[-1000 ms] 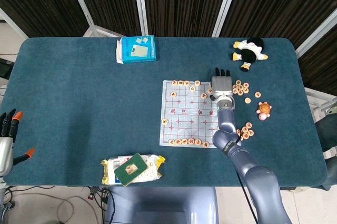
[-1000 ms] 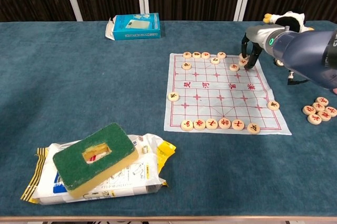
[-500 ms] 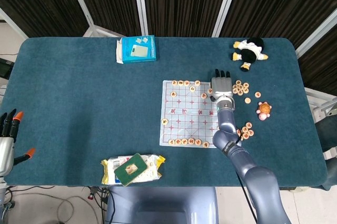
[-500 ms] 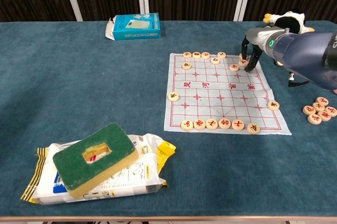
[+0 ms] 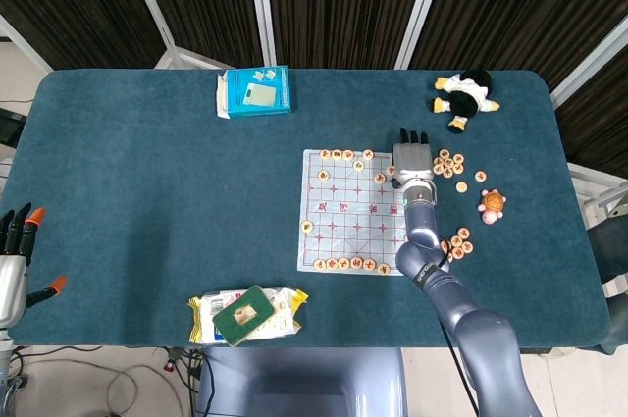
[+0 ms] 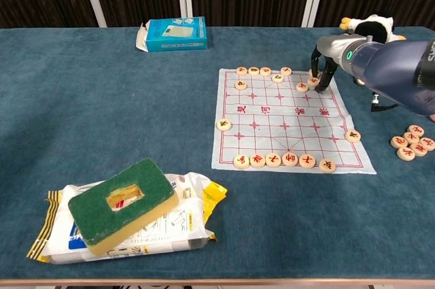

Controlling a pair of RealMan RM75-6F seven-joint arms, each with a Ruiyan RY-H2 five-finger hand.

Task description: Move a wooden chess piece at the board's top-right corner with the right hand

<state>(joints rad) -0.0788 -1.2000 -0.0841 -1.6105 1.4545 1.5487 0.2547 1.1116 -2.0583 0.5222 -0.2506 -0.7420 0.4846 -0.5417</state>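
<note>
Change: hardly anything moves since the earlier frames; the right robot hand [image 6: 321, 71] stays at the board's top-right corner.
Right robot hand: fingers point down onto the corner of the chess board [image 6: 285, 119], with dark fingertips [image 6: 327, 77] set on either side of a wooden chess piece [image 6: 313, 81]; whether it truly pinches the piece cannot be told. In the head view the same robot hand [image 5: 412, 160] sits at the board's 1 o'clock corner.
Wooden chess piece: lies flat on the board at its top-right corner, between the fingertips, just beside another disc at its 9 o'clock.
Chess board: pale sheet with a red grid, flat on the blue worktop [image 6: 102, 112]; a row of discs lines its near edge and another its far edge.
Loose pieces: a cluster of discs [image 6: 412, 145] lies off the board at 3 o'clock; another cluster [image 5: 449, 164] lies just beside the right robot hand at 3 o'clock.
Left robot hand: shows at the 9 o'clock edge of the head view [image 5: 15, 250], off the worktop, fingers spread and holding nothing.
Other things: a plush penguin [image 5: 463, 95] at 1 o'clock; a blue box [image 6: 171, 33] at 11 o'clock; a green sponge [image 6: 122, 202] resting on a wipes packet [image 6: 183, 217] at 7 o'clock.
</note>
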